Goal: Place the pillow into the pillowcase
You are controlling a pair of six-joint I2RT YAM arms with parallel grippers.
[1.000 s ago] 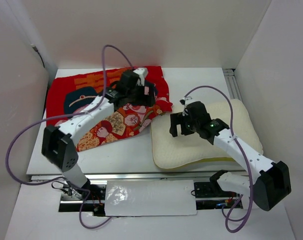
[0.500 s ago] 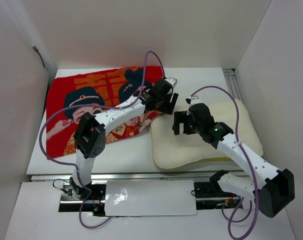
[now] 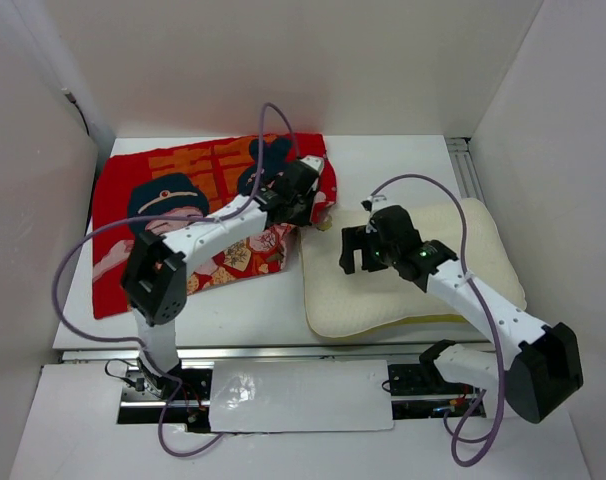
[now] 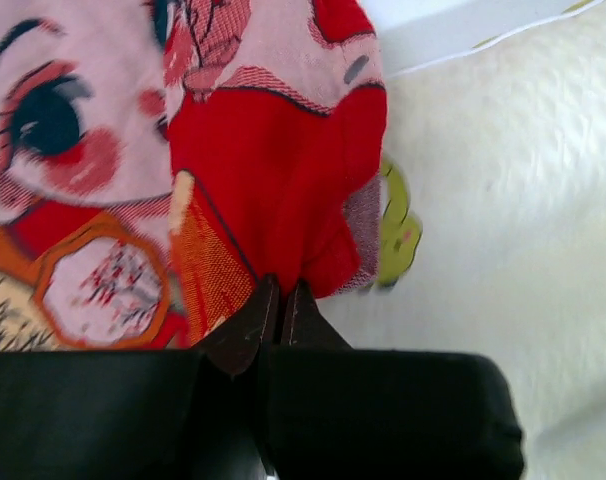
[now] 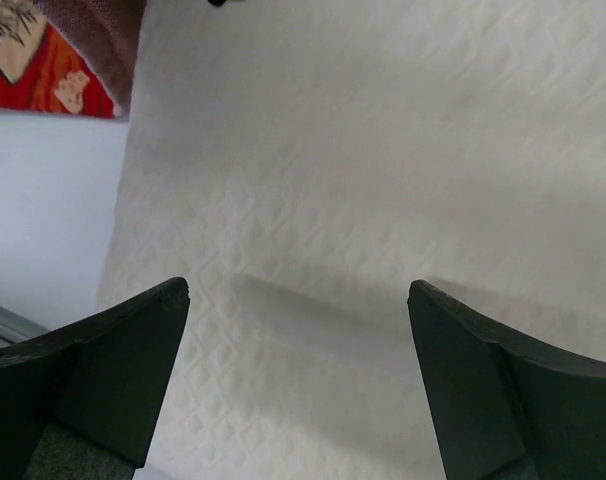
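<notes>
Red pillowcase (image 3: 118,235) lies lengthwise left-right; cream pillow (image 3: 383,300) likewise.

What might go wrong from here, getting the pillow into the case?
The left gripper pinches only a small fold at the pillowcase edge; it may slip out, or hold both layers so the mouth won't open. The right gripper is open over the flat top of the pillow, with little to pinch.

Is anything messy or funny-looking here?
Yes. The pillowcase isn't lying flat: its right edge is bunched up where the left gripper pinches it, right beside the pillow. Nothing looks spilled or broken.
</notes>
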